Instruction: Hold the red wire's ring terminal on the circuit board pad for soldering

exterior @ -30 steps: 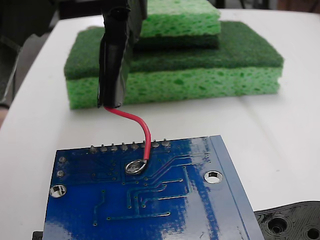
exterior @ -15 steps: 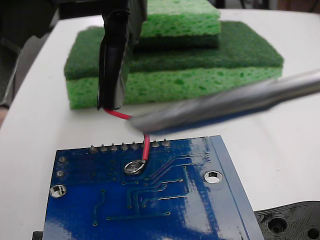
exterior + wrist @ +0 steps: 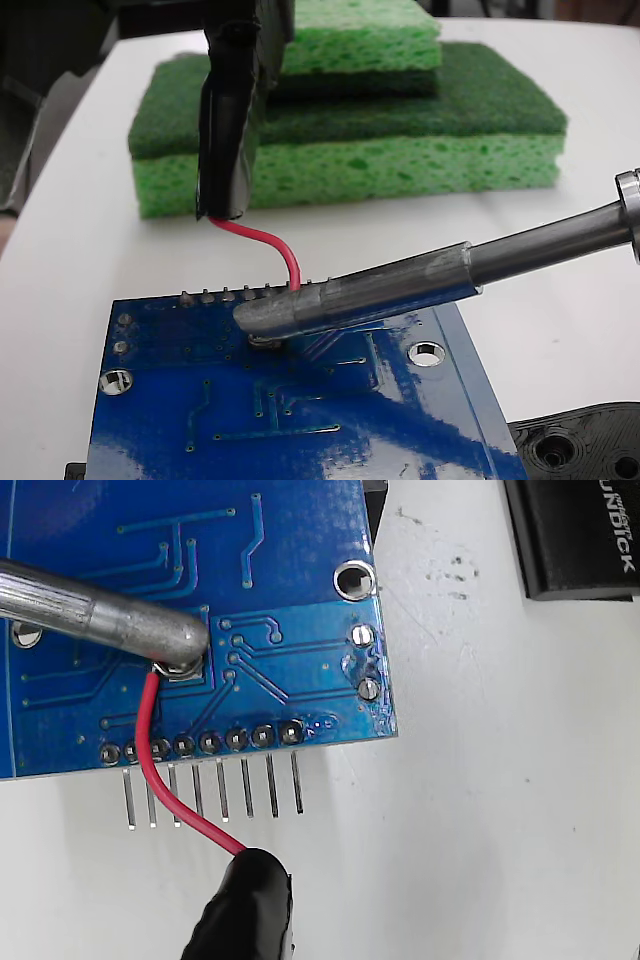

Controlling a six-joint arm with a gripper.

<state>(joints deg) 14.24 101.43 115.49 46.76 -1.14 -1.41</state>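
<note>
While the soldering iron (image 3: 380,290) bears on the joint, item one, the red wire (image 3: 160,770), wants a steady hold: no drift, no lift, light downward pressure only.

Ring terminal (image 3: 178,668): lying on the pad of the circuit board (image 3: 300,420), just inside the row of solder blobs (image 3: 200,745); only a sliver shows under the iron's tip in either view.

Pad: covered by ring and iron, not separately visible.

Tool (image 3: 232,130): seen as a black-wrapped bar ending at the wire's sleeve (image 3: 245,905); its fingers cannot be made out, so its opening is undetermined.

Sponges (image 3: 400,140): stacked behind on the counter (image 3: 560,250), well apart.
</note>
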